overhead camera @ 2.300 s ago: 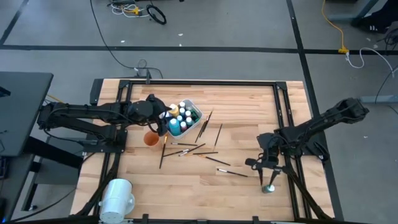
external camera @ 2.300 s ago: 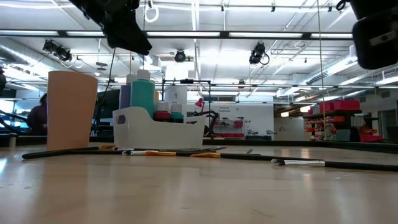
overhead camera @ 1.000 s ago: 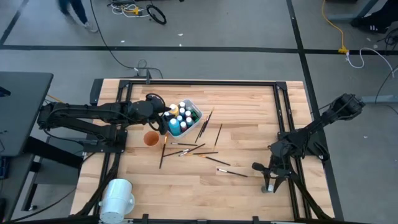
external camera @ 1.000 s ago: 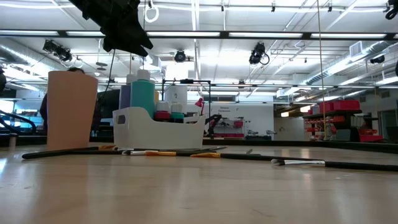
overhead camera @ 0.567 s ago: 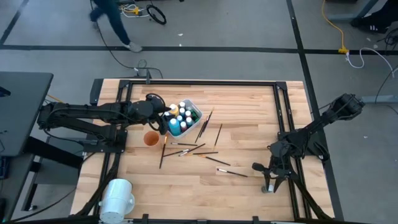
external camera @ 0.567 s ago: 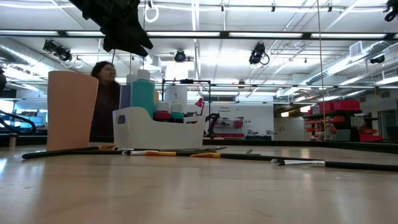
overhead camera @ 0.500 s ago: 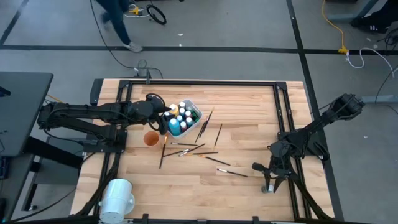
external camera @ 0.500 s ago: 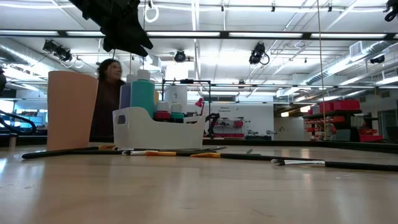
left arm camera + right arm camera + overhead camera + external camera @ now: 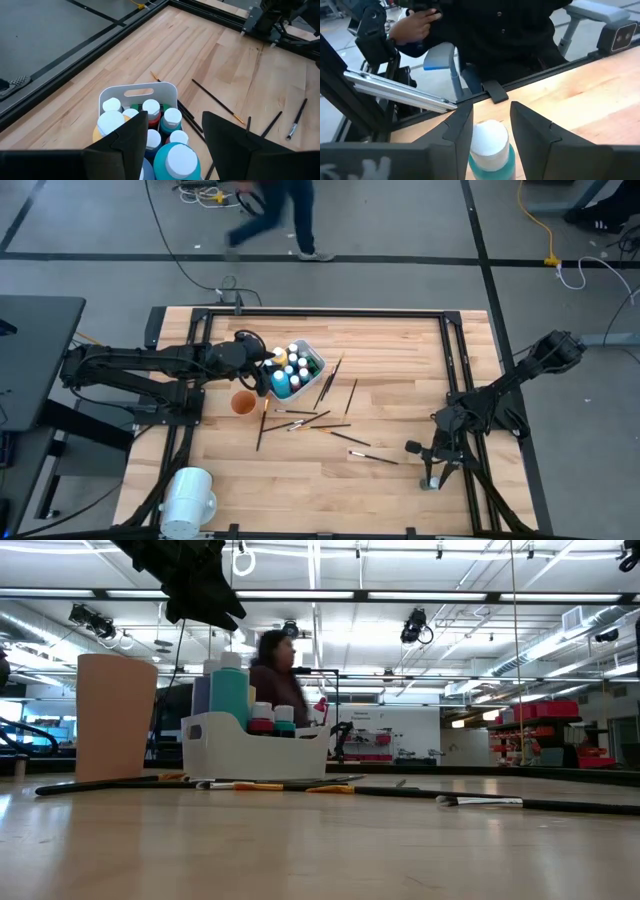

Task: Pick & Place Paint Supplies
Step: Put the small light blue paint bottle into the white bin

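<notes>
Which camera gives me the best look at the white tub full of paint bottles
The left wrist view: it looks down into the white tub, showing each white-capped paint bottle, with the open left gripper above. The high view shows the tub small, with that gripper partly over it; the low view shows only its side. The right wrist view misses it.

The whole tabletop [image 9: 400,350] is seen straight down from overhead. A level look across it into the room is given from surface height, close to the white tub [image 9: 255,748]. That same tub [image 9: 138,93] gets looked down into from the left wrist, while a teal bottle [image 9: 491,150] is viewed right up close from the right wrist.
</notes>
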### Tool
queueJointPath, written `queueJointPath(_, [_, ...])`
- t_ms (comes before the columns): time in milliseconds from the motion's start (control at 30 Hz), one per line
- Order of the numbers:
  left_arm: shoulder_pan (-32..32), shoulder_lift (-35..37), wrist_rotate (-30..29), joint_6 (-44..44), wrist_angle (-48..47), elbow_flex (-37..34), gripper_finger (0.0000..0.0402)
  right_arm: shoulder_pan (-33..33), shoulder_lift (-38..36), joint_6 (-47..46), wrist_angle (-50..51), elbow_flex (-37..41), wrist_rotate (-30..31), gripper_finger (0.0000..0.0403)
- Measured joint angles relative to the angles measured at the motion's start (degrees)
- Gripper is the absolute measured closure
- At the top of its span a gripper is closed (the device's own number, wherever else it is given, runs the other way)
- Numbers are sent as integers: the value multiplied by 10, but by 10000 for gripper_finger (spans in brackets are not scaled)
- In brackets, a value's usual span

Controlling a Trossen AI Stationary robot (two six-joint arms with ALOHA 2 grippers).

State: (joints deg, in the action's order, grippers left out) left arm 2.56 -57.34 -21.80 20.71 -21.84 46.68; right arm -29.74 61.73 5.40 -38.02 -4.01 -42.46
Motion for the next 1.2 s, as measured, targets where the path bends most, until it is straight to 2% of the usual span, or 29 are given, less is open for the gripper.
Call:
queueJointPath(167, [0, 0, 0, 0, 16, 0, 205, 0, 0, 23, -42, 0, -3, 262])
queueJointPath(400, [0, 0, 0, -6, 24, 0, 205, 0, 0, -94, -47, 0, -3, 261])
queueJointPath(700, [0, 0, 0, -19, 23, 0, 205, 0, -1, -131, -58, 0, 1, 261])
queueJointPath(867, [0, 0, 0, -16, 23, 0, 205, 0, -1, -167, -60, 0, 94, 261])
queueJointPath(967, [0, 0, 3, -15, 23, 0, 205, 0, -1, -131, -61, 0, 125, 261])
queueJointPath(1100, [0, 0, 21, -15, 23, 0, 205, 0, -1, -135, -65, 0, 173, 261])
queueJointPath(1200, [0, 0, 28, -15, 22, 0, 205, 0, -1, -133, -67, 0, 177, 261])
